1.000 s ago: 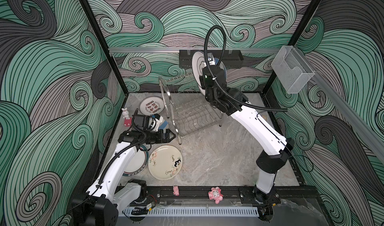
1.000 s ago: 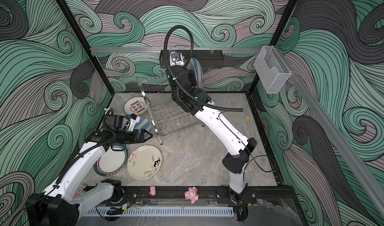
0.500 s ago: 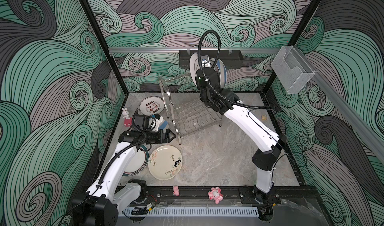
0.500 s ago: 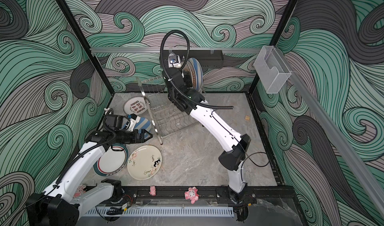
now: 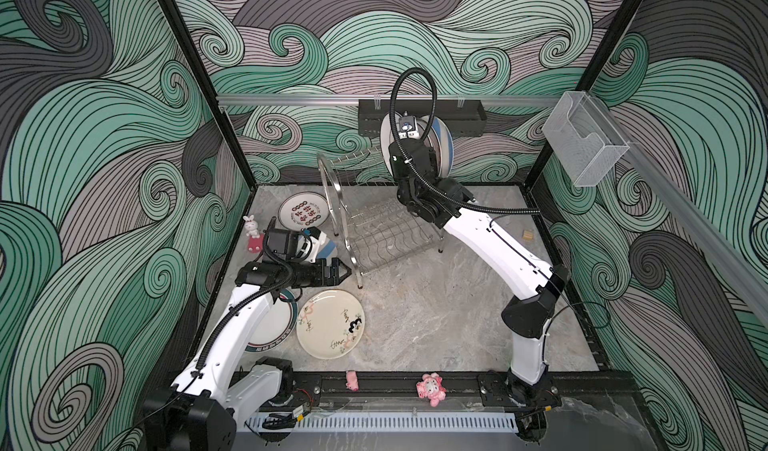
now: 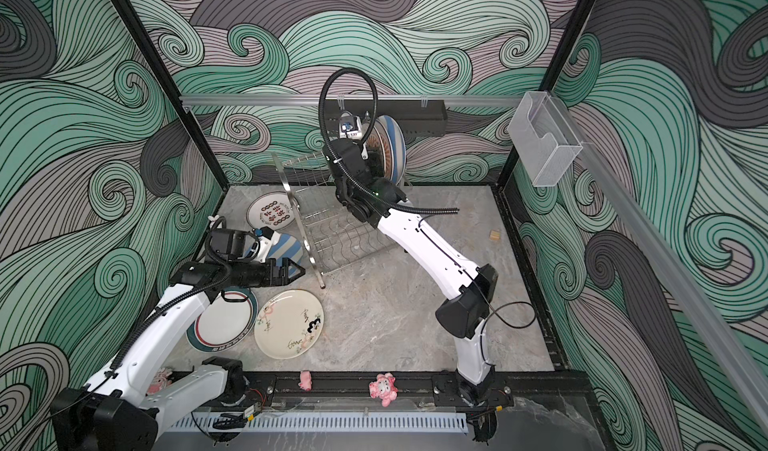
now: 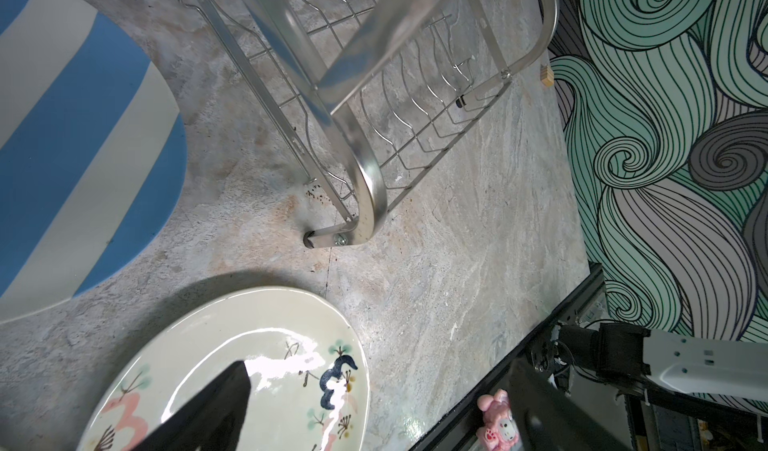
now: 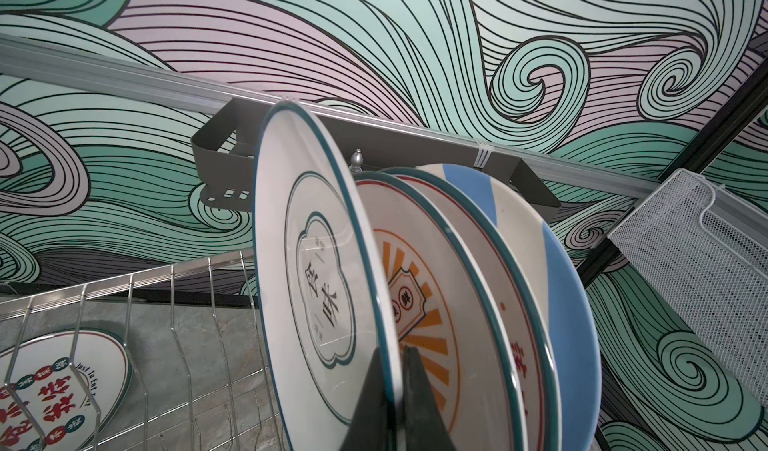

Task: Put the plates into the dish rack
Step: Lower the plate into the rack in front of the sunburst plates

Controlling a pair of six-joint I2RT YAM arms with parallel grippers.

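Observation:
My right gripper point(image 8: 392, 351) is shut on the lower rim of a white, teal-rimmed plate with a cloud outline point(image 8: 316, 287). It holds that plate upright over the top tier of the steel dish rack point(image 5: 332, 204). Close beside it stand an orange sunburst plate point(image 8: 432, 303), a teal-and-red-rimmed plate point(image 8: 494, 287) and a blue-white striped plate point(image 8: 557, 287). On the table lie a plate with red-black characters point(image 5: 302, 216), another striped plate point(image 6: 286, 249), a cream plate with drawings point(image 5: 330, 324) and a teal-rimmed plate point(image 5: 278, 328). My left gripper point(image 5: 343, 271) hangs open and empty by the rack's front foot.
A black perforated shelf point(image 5: 419, 116) hangs on the back wall just behind the racked plates. A white mesh basket point(image 5: 582, 145) is fixed to the right rail. A rabbit figurine point(image 5: 250, 226), a small wooden block point(image 5: 528, 235) and pink toys point(image 5: 432, 388) sit round the edges.
My right arm has carried the cloud-outline plate a little to the left along the rack's top tier. The left arm has not moved.

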